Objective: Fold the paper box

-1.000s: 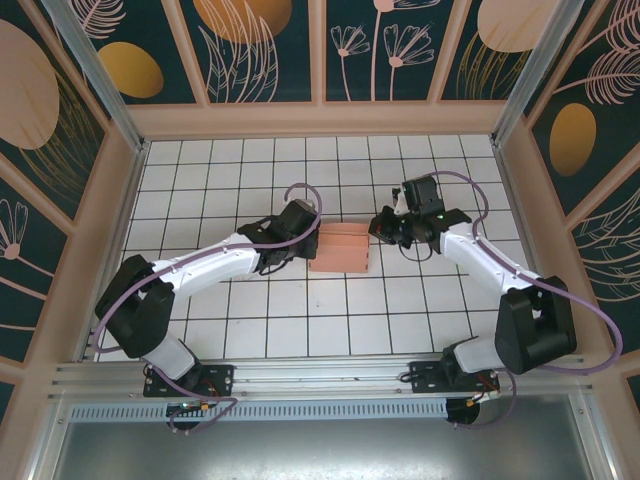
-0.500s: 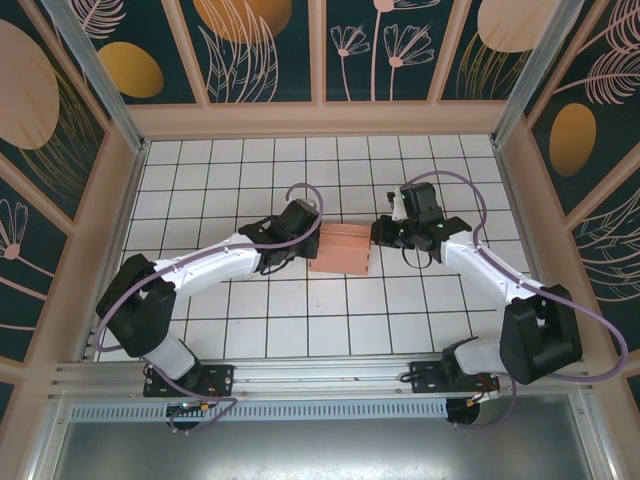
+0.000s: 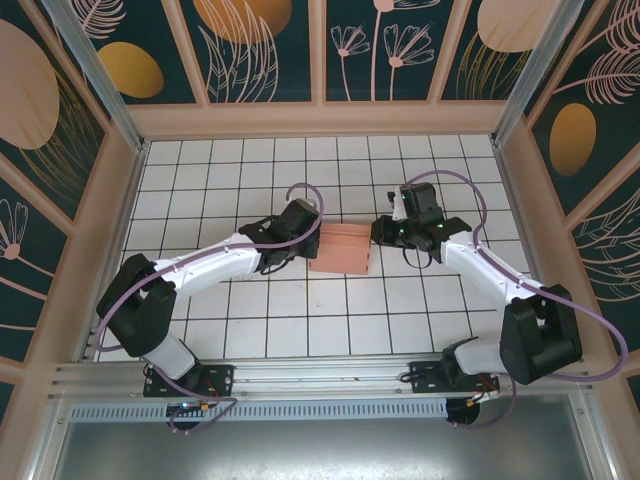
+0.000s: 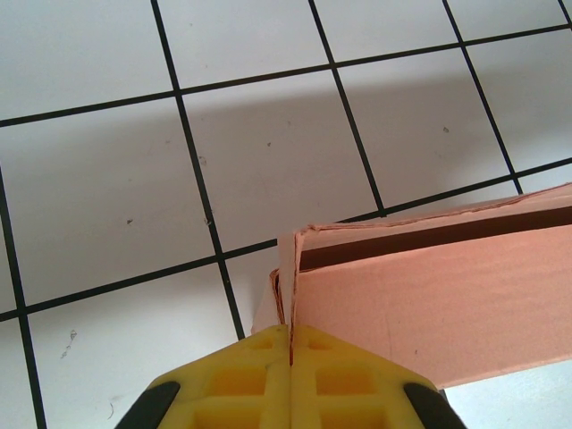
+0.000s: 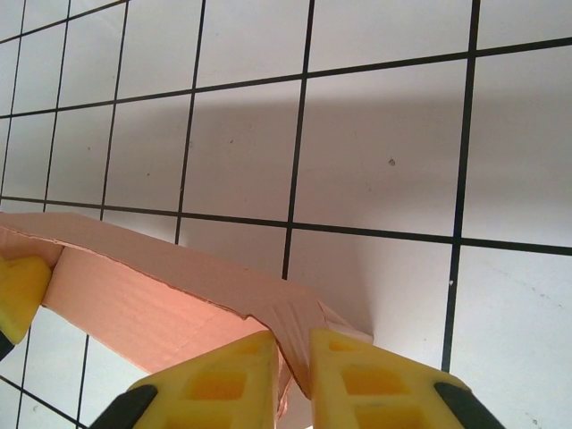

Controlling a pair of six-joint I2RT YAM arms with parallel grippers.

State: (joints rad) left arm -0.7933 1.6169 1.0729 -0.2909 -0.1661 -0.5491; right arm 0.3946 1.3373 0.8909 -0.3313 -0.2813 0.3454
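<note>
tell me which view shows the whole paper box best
Top external: the whole paper box shows, outline and all. The left wrist view gives a close-up of one end pinched in the left fingers; the right wrist view, the other end's flap between the right fingers.

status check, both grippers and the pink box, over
left gripper shut on end edge of paper box. right gripper jaws slightly apart around the opposite flap, grip unclear. no obstacle seen.
</note>
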